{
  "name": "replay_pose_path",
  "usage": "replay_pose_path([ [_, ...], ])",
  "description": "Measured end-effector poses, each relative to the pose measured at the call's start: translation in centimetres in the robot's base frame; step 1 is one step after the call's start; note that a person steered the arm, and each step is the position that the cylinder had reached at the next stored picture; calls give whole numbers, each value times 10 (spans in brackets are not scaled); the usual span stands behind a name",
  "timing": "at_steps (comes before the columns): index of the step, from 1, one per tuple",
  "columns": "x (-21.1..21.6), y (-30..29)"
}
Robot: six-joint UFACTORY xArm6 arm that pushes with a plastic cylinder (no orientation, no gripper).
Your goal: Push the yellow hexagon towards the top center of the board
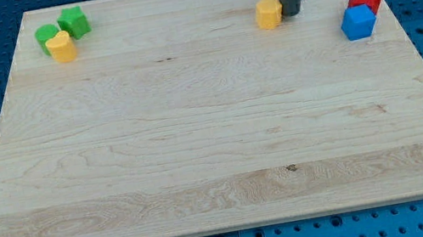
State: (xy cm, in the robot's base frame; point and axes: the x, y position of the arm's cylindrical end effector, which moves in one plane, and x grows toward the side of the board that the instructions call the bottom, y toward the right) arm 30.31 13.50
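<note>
The yellow hexagon [269,13] lies near the view's top, a little right of the board's centre line. My tip [293,13] stands right beside it on its right side, touching or almost touching it. The dark rod rises from there out of the view's top.
A second yellow block [60,47] sits at the top left, touching a green round block [46,34] and next to a green star-like block [74,22]. At the right edge a blue cube [357,22] touches a red block [365,0]. The wooden board [214,135] ends near these.
</note>
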Motion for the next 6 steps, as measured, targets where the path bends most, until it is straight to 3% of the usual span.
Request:
replay_pose_path([
  [6, 0, -136],
])
